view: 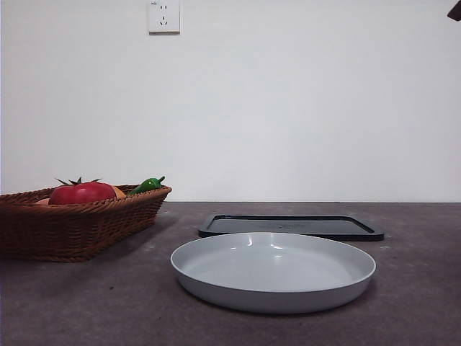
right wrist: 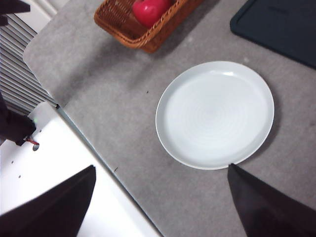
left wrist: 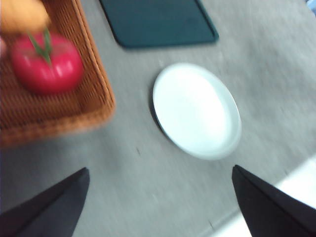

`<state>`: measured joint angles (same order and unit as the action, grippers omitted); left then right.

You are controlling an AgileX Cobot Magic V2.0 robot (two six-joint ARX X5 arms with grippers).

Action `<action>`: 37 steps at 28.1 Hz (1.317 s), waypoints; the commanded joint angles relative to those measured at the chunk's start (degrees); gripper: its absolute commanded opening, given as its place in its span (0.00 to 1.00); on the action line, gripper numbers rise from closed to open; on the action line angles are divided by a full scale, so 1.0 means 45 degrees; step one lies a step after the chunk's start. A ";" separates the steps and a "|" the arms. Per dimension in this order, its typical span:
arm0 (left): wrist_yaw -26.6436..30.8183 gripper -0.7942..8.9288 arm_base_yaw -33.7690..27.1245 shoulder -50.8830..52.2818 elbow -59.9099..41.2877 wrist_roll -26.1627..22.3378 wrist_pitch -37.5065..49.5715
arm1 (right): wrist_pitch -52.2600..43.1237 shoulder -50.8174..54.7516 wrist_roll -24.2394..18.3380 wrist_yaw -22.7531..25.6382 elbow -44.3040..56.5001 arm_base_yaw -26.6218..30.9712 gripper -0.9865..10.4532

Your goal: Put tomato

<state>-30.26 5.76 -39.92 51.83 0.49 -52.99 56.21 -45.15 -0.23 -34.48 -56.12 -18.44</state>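
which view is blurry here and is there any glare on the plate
Left wrist view: motion-blurred throughout, the tomato and basket smeared, the plate washed out white. Right wrist view: sharp, evenly lit. Front view: sharp, small highlights on the plate's inner rim, soft shadow beneath it.

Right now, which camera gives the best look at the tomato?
The left wrist view: the tomato shows whole from above, calyx included, though blurred. The front view is sharper, but the basket rim hides the lower half of it. The right wrist view cuts it off at the picture's edge.
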 commanded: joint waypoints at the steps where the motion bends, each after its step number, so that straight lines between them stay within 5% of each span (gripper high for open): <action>1: 0.0432 0.57 0.0024 -0.0423 0.0282 -0.0204 0.1030 | -0.0141 -0.0112 -0.0131 -0.0005 -0.0233 -0.0068 0.46; 15: 0.2098 0.56 0.0330 -0.4235 0.0282 -0.1229 0.5906 | -0.0141 -0.0107 -0.0131 -0.0005 -0.0233 -0.0068 0.46; 37: 0.2118 0.56 0.0393 -0.9719 0.0282 -0.2433 0.9335 | -0.0092 -0.0107 -0.0044 -0.0010 -0.0233 -0.0068 0.46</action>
<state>-20.84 7.40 -82.63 52.03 -9.26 -11.86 56.14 -45.15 -0.21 -34.48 -56.12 -18.44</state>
